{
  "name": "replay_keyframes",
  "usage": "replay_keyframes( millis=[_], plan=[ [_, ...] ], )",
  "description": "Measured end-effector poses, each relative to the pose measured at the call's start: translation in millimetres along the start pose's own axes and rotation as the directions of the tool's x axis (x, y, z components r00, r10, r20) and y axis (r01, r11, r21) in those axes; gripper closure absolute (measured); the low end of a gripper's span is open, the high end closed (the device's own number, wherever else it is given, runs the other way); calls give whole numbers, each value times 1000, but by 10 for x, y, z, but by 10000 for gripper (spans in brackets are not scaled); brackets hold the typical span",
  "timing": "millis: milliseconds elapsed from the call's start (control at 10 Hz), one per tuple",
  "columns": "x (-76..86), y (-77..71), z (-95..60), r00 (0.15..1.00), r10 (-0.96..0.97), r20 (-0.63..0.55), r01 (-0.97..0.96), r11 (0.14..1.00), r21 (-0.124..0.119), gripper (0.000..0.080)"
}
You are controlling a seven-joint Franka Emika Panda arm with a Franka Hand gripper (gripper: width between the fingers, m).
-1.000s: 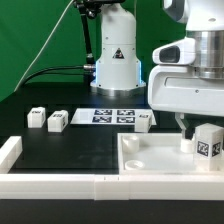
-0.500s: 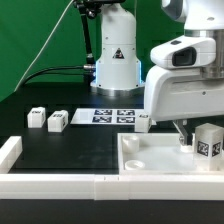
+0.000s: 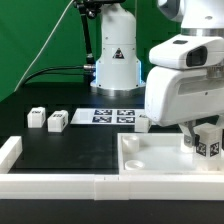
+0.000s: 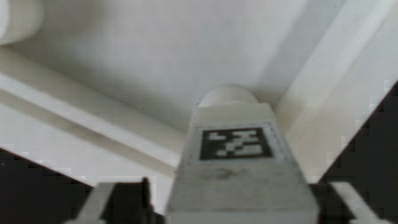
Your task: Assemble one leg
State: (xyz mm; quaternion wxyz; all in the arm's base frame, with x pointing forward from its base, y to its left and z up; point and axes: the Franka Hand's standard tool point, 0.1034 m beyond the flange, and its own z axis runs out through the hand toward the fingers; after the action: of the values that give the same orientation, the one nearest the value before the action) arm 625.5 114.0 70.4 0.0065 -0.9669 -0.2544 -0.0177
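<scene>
My gripper (image 3: 205, 138) is closing on a leg (image 3: 208, 145), a small white block with black-and-white tags, upright at the right corner of the large white panel (image 3: 150, 158). In the wrist view the leg (image 4: 228, 150) fills the space between my two fingers (image 4: 125, 205), with the panel's rim (image 4: 107, 95) beyond it. My gripper (image 4: 235, 202) does not hide the leg's top. I cannot tell whether the leg's lower end sits in a corner socket. Three more legs lie on the black table: two at the exterior view's left (image 3: 36, 118) (image 3: 57, 121) and one near the middle (image 3: 143, 122).
The marker board (image 3: 112, 116) lies flat behind the panel. The robot's base (image 3: 116, 60) stands at the back with cables to its left. A white rail (image 3: 60, 183) runs along the front edge, with a white block (image 3: 9, 150) at the far left.
The gripper's hand has turned and moved slightly sideways over the panel's right corner. The leg has barely turned, showing the same tagged faces. The other legs have not moved.
</scene>
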Motion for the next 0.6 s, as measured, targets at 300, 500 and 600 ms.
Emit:
replay_keyframes(
  millis=[300,500,600],
  plan=[
    [-1,-2,4,997,73,0,-73,997,0,509],
    [4,-28,15,947,321,1,-321,947,3,509],
    [7,-32,15,880,475,1,-475,880,2,509]
  ],
)
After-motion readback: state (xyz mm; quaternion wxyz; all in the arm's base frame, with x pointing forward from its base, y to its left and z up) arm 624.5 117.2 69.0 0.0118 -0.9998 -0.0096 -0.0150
